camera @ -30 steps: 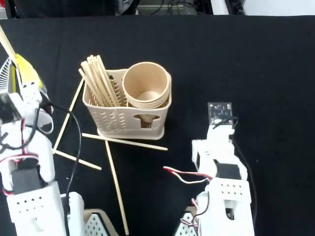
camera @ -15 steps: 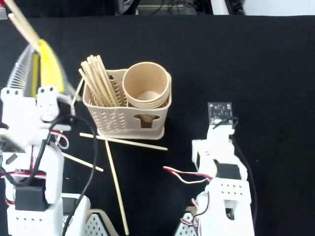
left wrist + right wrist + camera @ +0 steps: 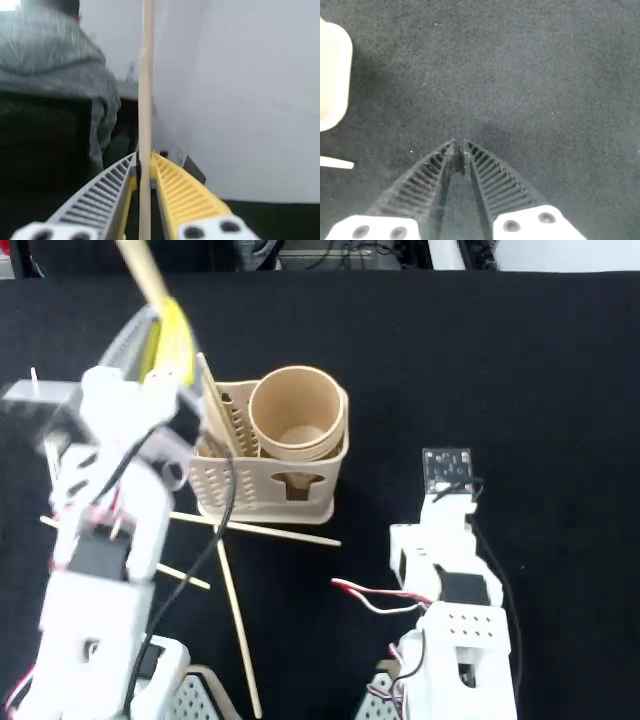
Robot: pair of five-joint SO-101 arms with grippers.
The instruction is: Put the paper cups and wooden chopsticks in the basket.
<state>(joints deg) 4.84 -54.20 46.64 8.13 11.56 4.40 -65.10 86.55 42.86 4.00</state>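
Basket (image 3: 250, 485): centre left of the high view; holds stacked paper cups (image 3: 298, 415) and a chopstick bundle (image 3: 215, 405).
Left gripper (image 3: 143, 161): upper left, raised beside the Basket; fingers pinching two wooden chopsticks (image 3: 146, 75).
Right gripper (image 3: 458, 150): lower right, low over the black table (image 3: 520, 360); fingers pressed together.
Loose chopsticks (image 3: 262, 530): on the table, below the Basket.

We saw a black table (image 3: 480, 360) spread across the high view. Past its far edge lay dark cables (image 3: 345, 254) and a white surface (image 3: 570, 254). The left wrist view gave us a pale wall (image 3: 250, 90).
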